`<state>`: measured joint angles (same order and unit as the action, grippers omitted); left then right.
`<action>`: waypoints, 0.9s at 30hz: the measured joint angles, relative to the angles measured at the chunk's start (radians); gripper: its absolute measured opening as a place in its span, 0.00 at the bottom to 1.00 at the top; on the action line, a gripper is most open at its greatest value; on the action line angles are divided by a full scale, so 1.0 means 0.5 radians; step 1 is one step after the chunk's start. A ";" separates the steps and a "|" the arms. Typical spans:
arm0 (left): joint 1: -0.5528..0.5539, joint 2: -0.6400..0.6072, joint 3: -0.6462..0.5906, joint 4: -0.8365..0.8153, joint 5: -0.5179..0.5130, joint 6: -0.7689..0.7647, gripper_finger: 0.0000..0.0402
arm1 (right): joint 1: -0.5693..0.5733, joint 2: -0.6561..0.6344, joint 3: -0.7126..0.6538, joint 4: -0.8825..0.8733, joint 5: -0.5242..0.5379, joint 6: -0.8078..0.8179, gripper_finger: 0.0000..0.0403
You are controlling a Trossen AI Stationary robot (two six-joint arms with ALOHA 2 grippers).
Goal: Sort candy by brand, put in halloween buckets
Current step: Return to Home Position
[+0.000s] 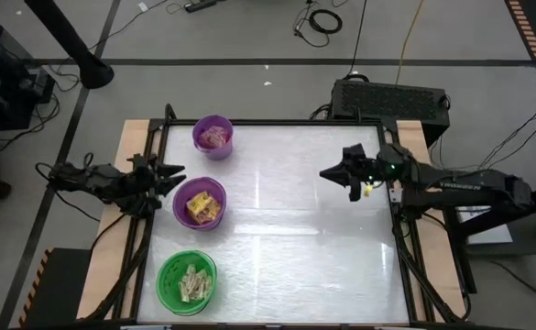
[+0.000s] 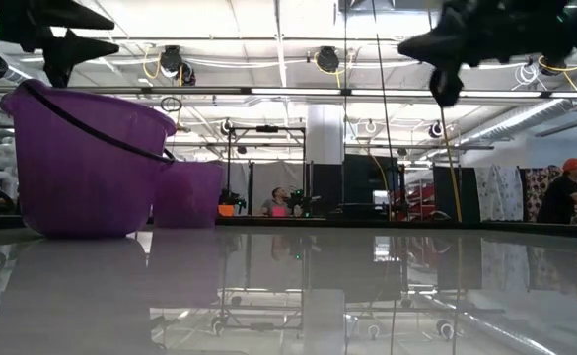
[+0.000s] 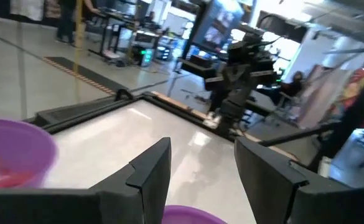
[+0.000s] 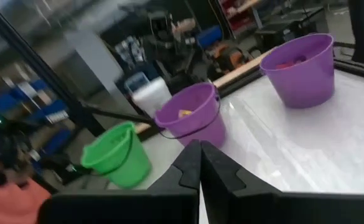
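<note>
**Candy sorted into three buckets, both pincers empty**

Three round plastic buckets stand along the left side of the white table (image 1: 295,238). The small purple bucket (image 1: 196,137) holds flat pink-red packets (image 1: 215,138). The wider purple bucket (image 1: 222,193) holds yellow packets (image 1: 200,208). The bright green bucket (image 1: 163,275) holds pale tan pieces (image 1: 191,283). The left pincer (image 1: 180,174) hovers just beside the wider purple bucket, fingers spread and released. The right pincer (image 1: 325,172) hangs over the table's right part, well apart from the buckets, clenched on nothing.
</note>
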<state>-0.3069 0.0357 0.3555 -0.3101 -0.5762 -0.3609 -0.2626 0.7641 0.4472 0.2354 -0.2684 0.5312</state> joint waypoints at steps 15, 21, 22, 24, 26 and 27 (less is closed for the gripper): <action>0.000 0.000 -0.432 0.313 0.205 -0.414 0.46 | 0.001 -0.434 -0.791 0.738 0.021 0.373 0.00; 0.000 0.001 -0.494 0.479 0.220 -0.471 0.46 | -0.008 -0.645 -0.867 0.564 0.004 0.326 0.00; 0.000 0.001 -0.495 0.495 0.220 -0.472 0.46 | -0.020 -0.700 -0.867 0.482 0.005 0.314 0.00; 0.000 0.000 -0.495 0.511 0.219 -0.473 0.46 | -0.045 -0.814 -0.866 0.328 0.008 0.293 0.00; 0.000 0.001 -0.495 0.508 0.219 -0.473 0.46 | -0.070 -0.930 -0.866 0.134 0.008 0.274 0.00; 0.000 0.001 -0.495 0.509 0.219 -0.473 0.46 | -0.081 -0.991 -0.866 0.030 0.008 0.266 0.00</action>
<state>-0.3069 0.0360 0.1081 -0.0557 -0.4667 -0.5972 -0.3031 0.2688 0.0143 0.2502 -0.2642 0.6643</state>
